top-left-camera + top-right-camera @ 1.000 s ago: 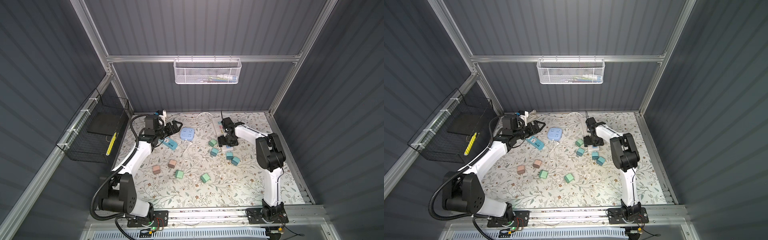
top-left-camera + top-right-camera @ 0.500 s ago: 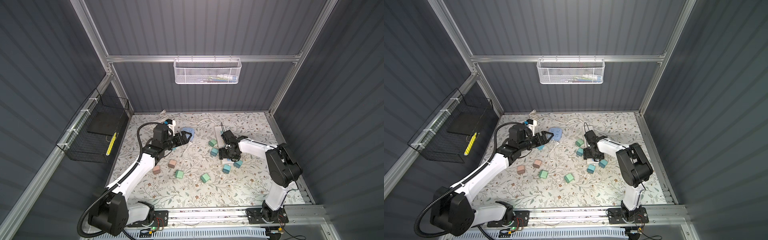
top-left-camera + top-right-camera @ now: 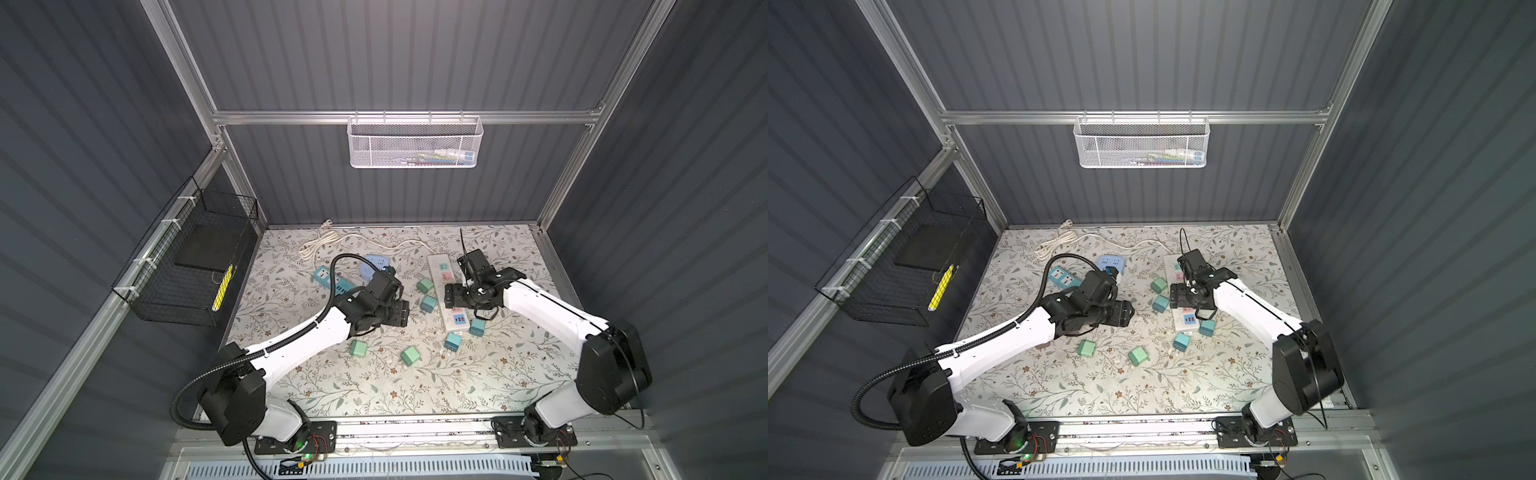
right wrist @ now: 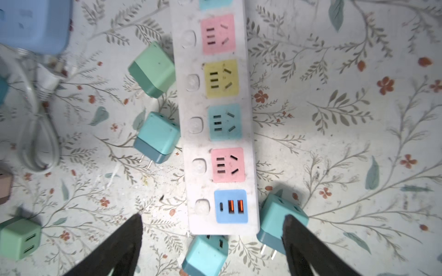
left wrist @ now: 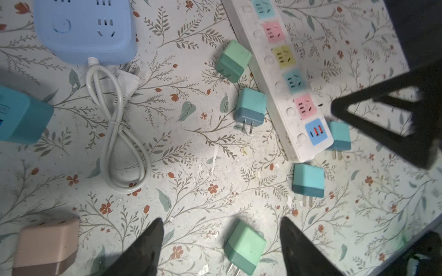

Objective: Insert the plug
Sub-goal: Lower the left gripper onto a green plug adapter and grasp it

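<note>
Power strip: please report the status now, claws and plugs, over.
Left claw open, near green plug, nothing gripped. Right claw open above white power strip end. Visible sockets empty. Teal plug crowds strip end.

Left arm (image 3: 299, 345) was angled toward 1 o'clock, right arm (image 3: 548, 307) toward 11; left gripper (image 3: 398, 313) and right gripper (image 3: 452, 295) both empty, jaws apart.

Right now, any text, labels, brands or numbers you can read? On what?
No text is readable in any view.
On the power strip: only coloured sockets and plain buttons, no legible marking.
On the yellow item in the black basket: any print is too small.
On the packets in the white basket: labels are blurred.
</note>
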